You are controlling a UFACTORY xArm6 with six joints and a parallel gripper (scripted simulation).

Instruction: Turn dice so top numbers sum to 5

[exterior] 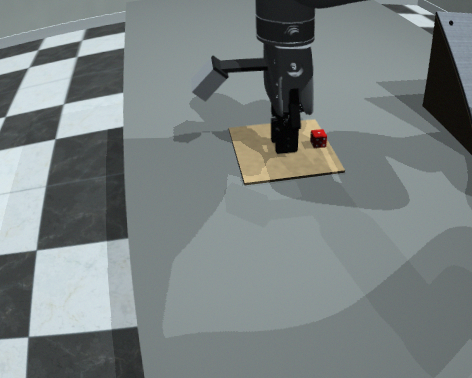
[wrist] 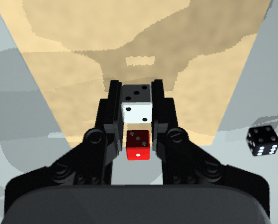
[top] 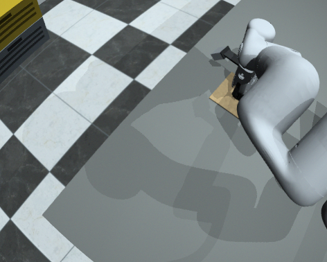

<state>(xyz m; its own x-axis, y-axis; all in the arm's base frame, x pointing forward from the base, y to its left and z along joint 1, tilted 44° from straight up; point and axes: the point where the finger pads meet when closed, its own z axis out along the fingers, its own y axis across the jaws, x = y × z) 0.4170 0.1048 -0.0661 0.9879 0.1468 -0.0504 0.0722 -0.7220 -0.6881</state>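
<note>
My gripper (top: 236, 95) (exterior: 286, 150) (wrist: 137, 95) points down over the tan mat (top: 217, 98) (exterior: 254, 173) (wrist: 55, 95). It is shut on the white die (wrist: 136, 113), low at the mat; any gap beneath is hidden. A two shows on its bright face and a three on its shaded face. The red die (exterior: 318, 138) (wrist: 138, 145) sits on the mat beside the gripper, one pip on top. The black die (wrist: 262, 140) lies off the mat, on the table; which of its faces is up is hard to tell. The top and exterior views hide the white and black dice.
The grey table (top: 155, 204) (exterior: 264, 274) surrounds the mat. A dark-sided wedge with a light sloping face (exterior: 464, 74) stands at the right in the exterior view. A yellow and grey box (top: 16, 27) stands beyond the table in the top view. Arm shadows cross the mat.
</note>
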